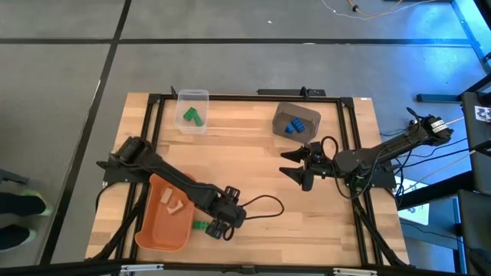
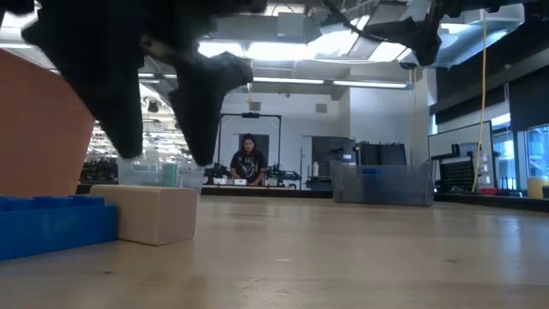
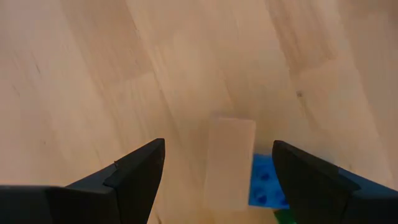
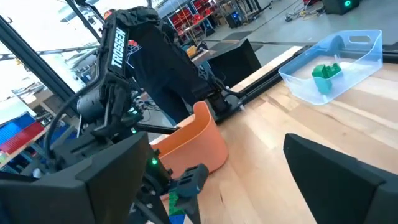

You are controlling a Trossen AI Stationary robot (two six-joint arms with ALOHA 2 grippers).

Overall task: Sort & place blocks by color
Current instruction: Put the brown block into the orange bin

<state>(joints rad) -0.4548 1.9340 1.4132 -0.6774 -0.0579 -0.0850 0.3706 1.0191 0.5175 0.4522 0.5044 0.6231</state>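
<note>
Nearest the low camera, a blue block (image 2: 51,225) lies on the table (image 1: 253,222) touching a pale tan wood block (image 2: 150,214), with the left gripper (image 3: 217,171) hanging open just above them. From the left wrist, the tan block (image 3: 230,162) sits between the spread fingers (image 3: 140,168), the blue block (image 3: 266,180) just beside it and a sliver of green block (image 3: 285,216) at its corner. Seen from above, this gripper (image 1: 222,221) hovers at about 6 o'clock on the table, next to the orange tub (image 1: 165,218), which holds two tan blocks (image 1: 172,203). A green block (image 1: 199,225) lies between tub and gripper. At 11 o'clock a clear bin (image 1: 192,111) holds green blocks (image 1: 191,116); at 1 o'clock a dark grey bin (image 1: 296,120) holds blue blocks (image 1: 293,126). At 3 o'clock the right gripper (image 1: 295,165) waits with its fingers apart, holding nothing. A person (image 2: 248,160) sits far behind the table.
</note>
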